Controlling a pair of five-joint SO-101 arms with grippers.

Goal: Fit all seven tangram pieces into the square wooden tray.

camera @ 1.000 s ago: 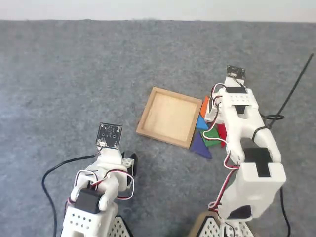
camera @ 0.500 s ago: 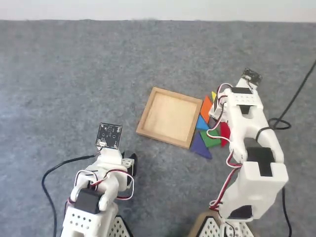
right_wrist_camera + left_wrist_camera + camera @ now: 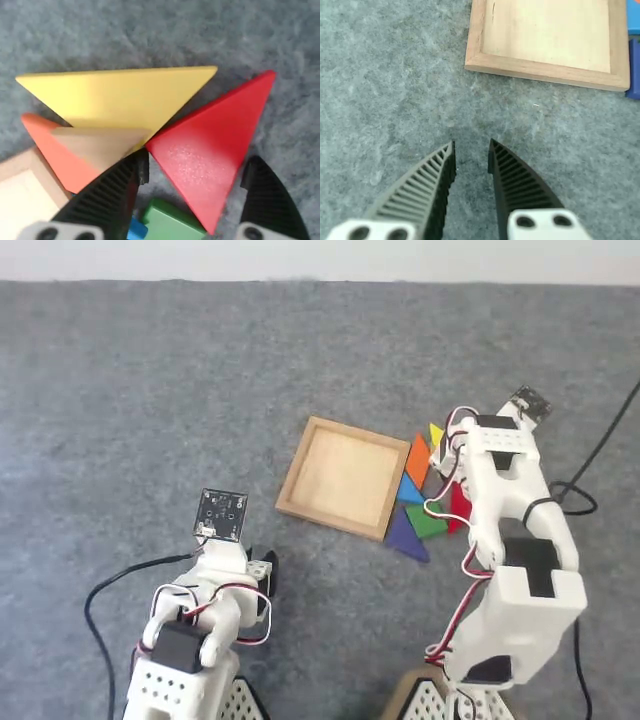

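The square wooden tray [image 3: 331, 516] lies on the grey tabletop [image 3: 150, 390], with the tangram pieces [image 3: 405, 532] clustered just beside it. The right end effector [image 3: 196, 169], released, straddles the red triangle [image 3: 210, 145]. The left end effector [image 3: 471, 149], also released, hovers near the tray.

Tray [image 3: 296, 464]: mid-worktop [image 3: 150, 390], between both arms.
Tangram pieces [image 3: 408, 528]: clustered right of the tray, against its right rim.
Left hand [image 3: 471, 145]: before the tray's left corner, apart.
Right hand [image 3: 196, 167]: over the cluster.
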